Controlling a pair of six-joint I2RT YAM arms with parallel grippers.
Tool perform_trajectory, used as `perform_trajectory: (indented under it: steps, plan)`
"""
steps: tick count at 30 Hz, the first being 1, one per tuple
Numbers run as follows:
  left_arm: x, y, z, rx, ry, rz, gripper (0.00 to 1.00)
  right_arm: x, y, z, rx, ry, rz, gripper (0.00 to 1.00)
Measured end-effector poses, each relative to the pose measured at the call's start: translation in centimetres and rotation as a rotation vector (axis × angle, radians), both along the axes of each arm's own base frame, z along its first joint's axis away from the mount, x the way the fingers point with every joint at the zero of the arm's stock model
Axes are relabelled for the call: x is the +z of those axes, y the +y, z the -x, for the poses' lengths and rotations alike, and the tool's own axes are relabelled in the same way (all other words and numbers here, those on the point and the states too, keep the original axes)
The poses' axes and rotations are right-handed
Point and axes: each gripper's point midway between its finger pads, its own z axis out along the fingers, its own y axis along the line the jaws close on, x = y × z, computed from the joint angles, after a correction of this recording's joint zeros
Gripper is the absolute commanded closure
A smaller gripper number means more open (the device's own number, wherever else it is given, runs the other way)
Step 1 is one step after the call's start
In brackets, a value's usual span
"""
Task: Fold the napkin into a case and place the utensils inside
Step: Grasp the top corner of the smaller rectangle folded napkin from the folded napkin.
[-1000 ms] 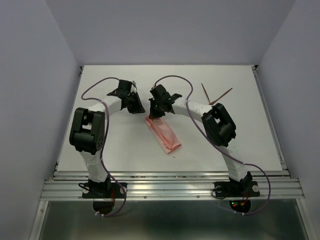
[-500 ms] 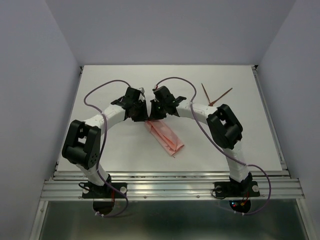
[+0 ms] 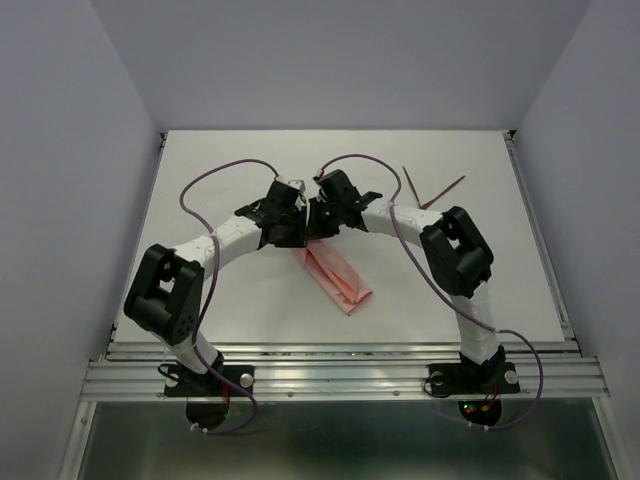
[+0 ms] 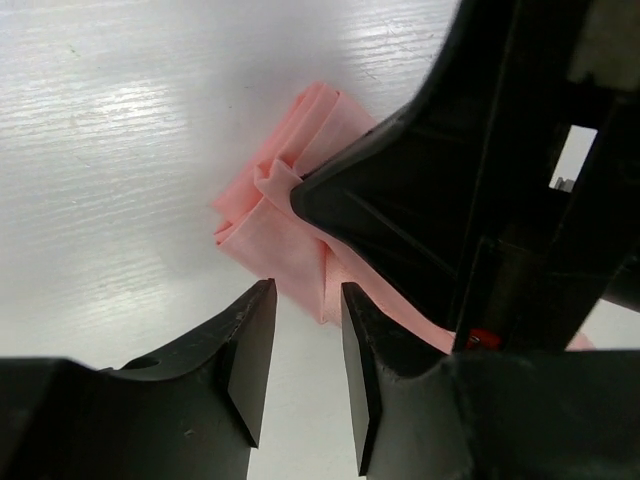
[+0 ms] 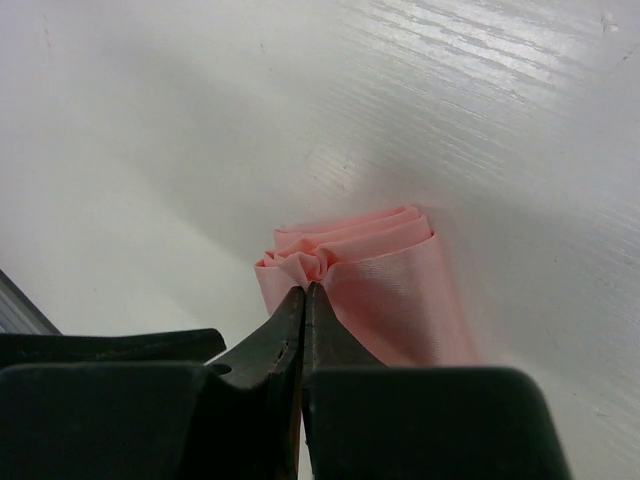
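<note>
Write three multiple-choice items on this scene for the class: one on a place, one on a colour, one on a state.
1. Where do the utensils lie relative to the napkin?
A. tucked inside it
B. apart from it, towards the far right of the table
C. crossed on top of it

2. What colour is the napkin?
A. salmon-pink
B. dark blue
C. green

3. What state is the right gripper in?
A. wide open above bare table
B. shut on a utensil
C. shut on the napkin's end

Key:
1 B: the top view shows both sticks on bare table, well clear of the cloth.
2 A: all three views show pink fabric.
3 C: the right wrist view shows the fingertips pressed together on bunched cloth.
</note>
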Motion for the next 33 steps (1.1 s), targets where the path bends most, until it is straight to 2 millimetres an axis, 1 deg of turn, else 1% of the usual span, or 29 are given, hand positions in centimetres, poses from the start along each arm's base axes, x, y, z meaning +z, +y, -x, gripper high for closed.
perform_trajectory:
  steps: [1, 2, 5, 7, 11, 16, 23, 30, 31, 33]
  plan:
    - [0.0, -0.3, 0.2, -0.01, -0.005, -0.008, 0.61, 0.0, 0.0, 0.0, 0.003, 0.002, -0.003, 0.99]
    - [0.0, -0.4, 0.3, -0.019, -0.009, -0.015, 0.61, 0.0, 0.0, 0.0, 0.003, 0.004, -0.005, 0.99]
    - [0.0, -1.4, 0.8, -0.053, -0.023, -0.027, 0.66, 0.1, 0.0, 0.0, 0.007, 0.008, -0.011, 0.99]
    - [-0.2, -1.7, 0.9, -0.066, -0.03, -0.037, 0.66, 0.1, 0.0, 0.1, 0.011, 0.009, -0.01, 0.99]
    - [-0.9, -1.8, 0.6, -0.071, -0.036, -0.058, 0.67, 0.2, -0.2, -0.1, 0.01, 0.01, -0.016, 0.99]
    - [-2.5, -1.5, 0.5, -0.069, -0.021, -0.106, 0.67, 0.2, -0.5, -0.3, 0.005, 0.013, -0.015, 0.99]
    - [-3.2, -2.0, 0.1, -0.069, -0.04, -0.124, 0.68, -0.4, -1.2, -0.4, -0.004, 0.026, -0.003, 0.99]
    - [-3.3, -2.0, 0.0, -0.068, -0.041, -0.128, 0.67, -0.5, -1.3, -0.3, -0.005, 0.029, 0.0, 0.99]
    - [-3.3, -2.0, 0.0, -0.068, -0.041, -0.128, 0.68, -0.5, -1.3, -0.3, -0.005, 0.029, 0.0, 0.99]
    - [-3.3, -2.0, 0.0, -0.068, -0.041, -0.127, 0.75, -0.5, -1.3, -0.3, -0.005, 0.029, 0.0, 0.99]
